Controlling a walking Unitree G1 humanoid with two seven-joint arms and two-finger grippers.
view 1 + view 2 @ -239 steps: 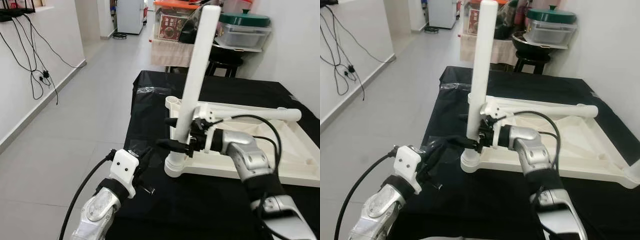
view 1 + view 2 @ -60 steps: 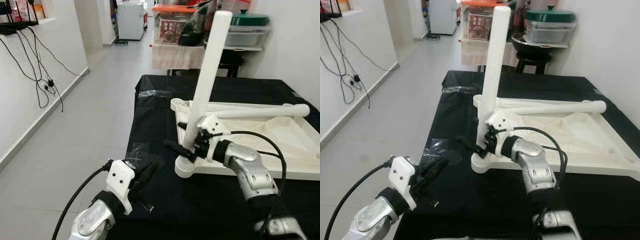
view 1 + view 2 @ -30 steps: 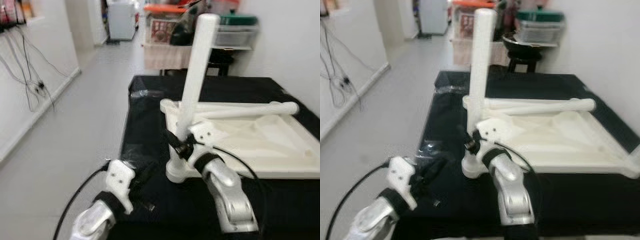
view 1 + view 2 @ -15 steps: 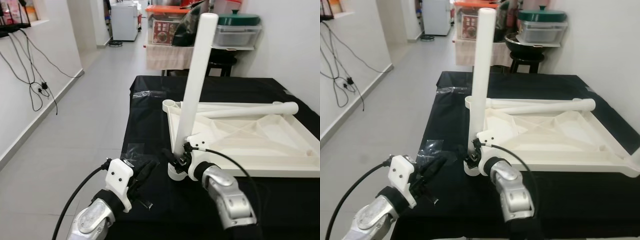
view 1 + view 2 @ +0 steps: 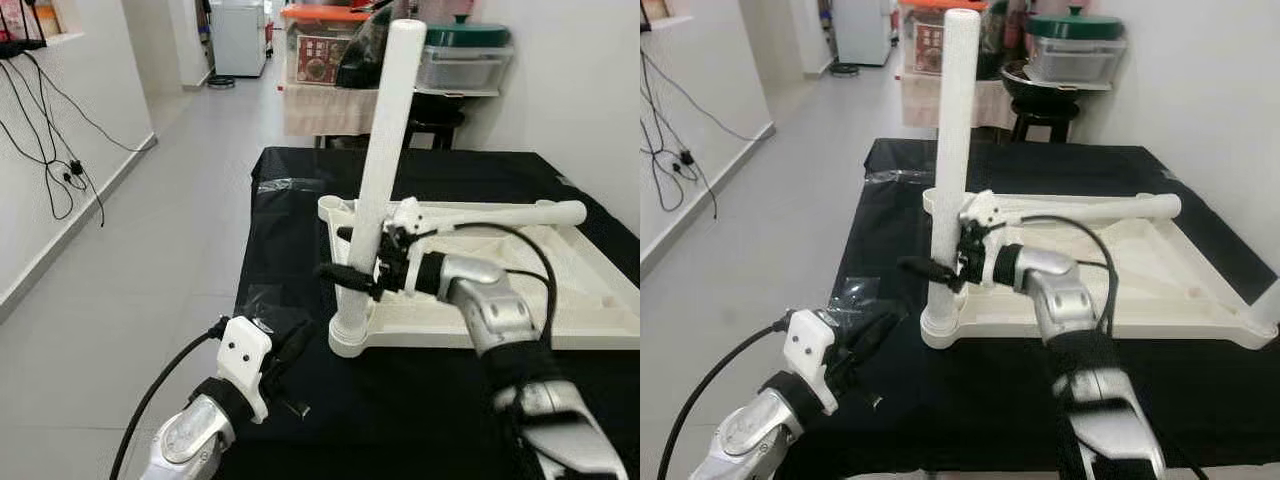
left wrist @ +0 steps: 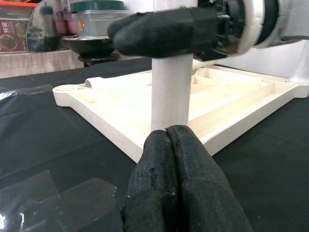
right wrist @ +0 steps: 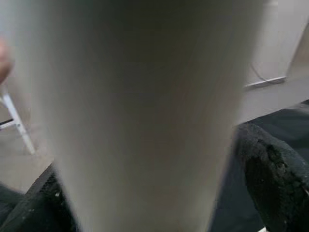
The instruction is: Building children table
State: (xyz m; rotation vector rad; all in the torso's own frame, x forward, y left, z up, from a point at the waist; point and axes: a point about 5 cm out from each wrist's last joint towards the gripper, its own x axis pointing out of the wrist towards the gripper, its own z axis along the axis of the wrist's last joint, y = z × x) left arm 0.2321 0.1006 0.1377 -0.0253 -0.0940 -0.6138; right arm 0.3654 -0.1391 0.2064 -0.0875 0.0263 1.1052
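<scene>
Fingers of the right gripper (image 5: pixel 352 262) close around the upright white table leg (image 5: pixel 378 160), one black finger on each side of it, a little above its foot. That leg stands in the near left corner socket of the upturned white tabletop (image 5: pixel 560 290), which lies flat on the black-covered counter (image 5: pixel 970 390). A second white leg (image 5: pixel 500 214) lies across the far side of the tabletop. The left gripper (image 5: pixel 290 350) hovers low over the counter, near the leg's base, its fingers (image 6: pixel 178 179) pressed together on nothing. A patch of clear tape (image 6: pixel 53 198) lies on the black cover just beside it.
</scene>
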